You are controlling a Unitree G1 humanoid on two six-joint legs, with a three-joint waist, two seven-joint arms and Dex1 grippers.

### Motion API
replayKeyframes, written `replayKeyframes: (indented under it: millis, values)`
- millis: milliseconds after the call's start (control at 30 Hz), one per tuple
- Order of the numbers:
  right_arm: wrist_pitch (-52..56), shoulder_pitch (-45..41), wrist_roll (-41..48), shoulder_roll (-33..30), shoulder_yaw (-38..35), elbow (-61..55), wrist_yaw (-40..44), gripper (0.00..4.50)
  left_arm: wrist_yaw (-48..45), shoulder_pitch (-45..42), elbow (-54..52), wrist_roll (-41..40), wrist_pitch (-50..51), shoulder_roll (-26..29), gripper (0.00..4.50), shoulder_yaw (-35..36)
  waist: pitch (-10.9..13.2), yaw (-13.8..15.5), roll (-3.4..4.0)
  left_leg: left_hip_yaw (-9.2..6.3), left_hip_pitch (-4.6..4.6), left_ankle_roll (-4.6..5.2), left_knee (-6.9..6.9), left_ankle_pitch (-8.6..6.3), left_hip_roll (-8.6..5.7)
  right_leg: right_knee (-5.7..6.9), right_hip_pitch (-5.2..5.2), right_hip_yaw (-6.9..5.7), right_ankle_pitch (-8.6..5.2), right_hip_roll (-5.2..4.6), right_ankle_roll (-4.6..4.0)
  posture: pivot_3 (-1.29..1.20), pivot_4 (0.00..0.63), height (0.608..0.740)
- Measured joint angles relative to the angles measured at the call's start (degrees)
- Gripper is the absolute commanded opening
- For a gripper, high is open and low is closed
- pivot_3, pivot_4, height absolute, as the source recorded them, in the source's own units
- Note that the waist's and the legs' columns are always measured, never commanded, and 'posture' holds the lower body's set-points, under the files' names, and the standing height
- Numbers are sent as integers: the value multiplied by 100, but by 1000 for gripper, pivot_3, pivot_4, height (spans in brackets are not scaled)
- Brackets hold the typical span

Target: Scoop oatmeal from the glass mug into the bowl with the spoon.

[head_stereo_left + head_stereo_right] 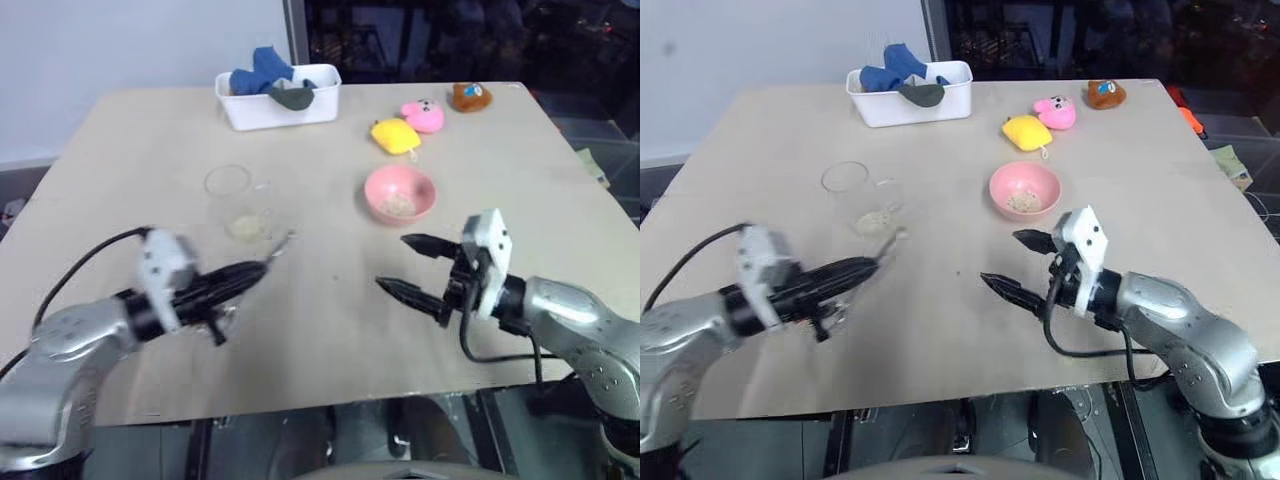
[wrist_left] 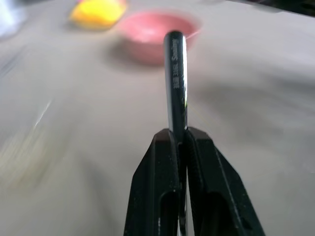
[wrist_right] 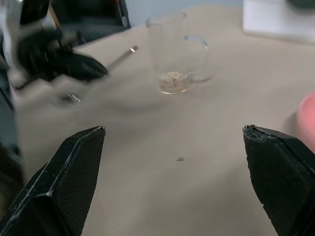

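Left end effector (image 1: 262,268) pinching spoon (image 2: 175,73) handle; right end effector (image 1: 412,266) spread, near bowl (image 1: 400,194).

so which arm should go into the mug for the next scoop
Left. Its gripper is shut on the spoon, whose free end lies just short of the mug with oatmeal at its bottom. The right gripper is open and empty, nearer the bowl.

Silver arms (image 1: 575,310), white wrists, seemingly matte black jaws
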Motion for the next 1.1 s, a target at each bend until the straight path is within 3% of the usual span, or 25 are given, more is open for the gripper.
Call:
replayKeyframes:
  millis: [133, 367, 467, 700, 733, 867, 967, 1100]
  values:
    - [682, -478, 677, 435, -46, 399, -796, 4500, 79, -882, 528, 836, -1109, -383, 36, -1001, 0, -84, 0, 1, -15, 2, -1, 1, -22, 0, -15, 5, 5, 6, -2, 0, 150, 740]
    - [974, -1322, 1254, 1519, -116, 994, -2192, 4500, 114, -1801, 1746, 1614, -2429, -900, 36, -1795, 0, -80, 2, -14, -35, 2, 0, 1, -22, -9, -21, -5, 16, 14, 21, 0, 150, 740]
    - [984, -1502, 1294, 1710, -116, 1160, -2460, 3727, 144, -1909, 1948, 1701, -2647, -1043, 0, -1902, 1, -75, 2, -14, -39, 1, 0, 2, -23, -12, -21, -6, 17, 10, 23, 0, 150, 740]
    - [956, -1600, 1105, 2006, -89, 1400, -2718, 257, 288, -2026, 2108, 1843, -2769, -1287, 0, -2090, 0, -84, 2, -20, -41, 1, 0, 2, -22, -10, -21, -12, 17, 10, 24, 0, 150, 740]
    - [940, -1602, 1089, 2026, -91, 1416, -2713, 38, 323, -2026, 2111, 1856, -2768, -1296, 0, -2095, 1, -86, 2, -21, -40, 3, 0, 1, -22, -9, -21, -12, 16, 10, 25, 0, 150, 740]
    - [912, -1616, 994, 2092, -111, 1427, -2733, 38, 424, -2022, 2112, 1876, -2757, -1363, 0, -2098, 1, -87, 2, -23, -39, 4, 1, 1, -21, -5, -21, -14, 16, 11, 25, 0, 150, 740]
    - [908, -1617, 967, 2137, -111, 1445, -2726, 0, 460, -1943, 2013, 1697, -2555, -1377, 1212, -2064, 1, -91, 2, -23, -39, 4, 1, 1, -18, -4, -21, -14, 16, 10, 25, 0, 150, 740]
    - [926, -1626, 1038, 2116, -221, 1555, -2721, 0, 604, -1629, 1417, 823, -1619, -1353, 3103, -1672, 1, -134, 2, -23, -40, 1, 2, 2, 2, -4, -21, -14, 16, 10, 25, 0, 150, 740]
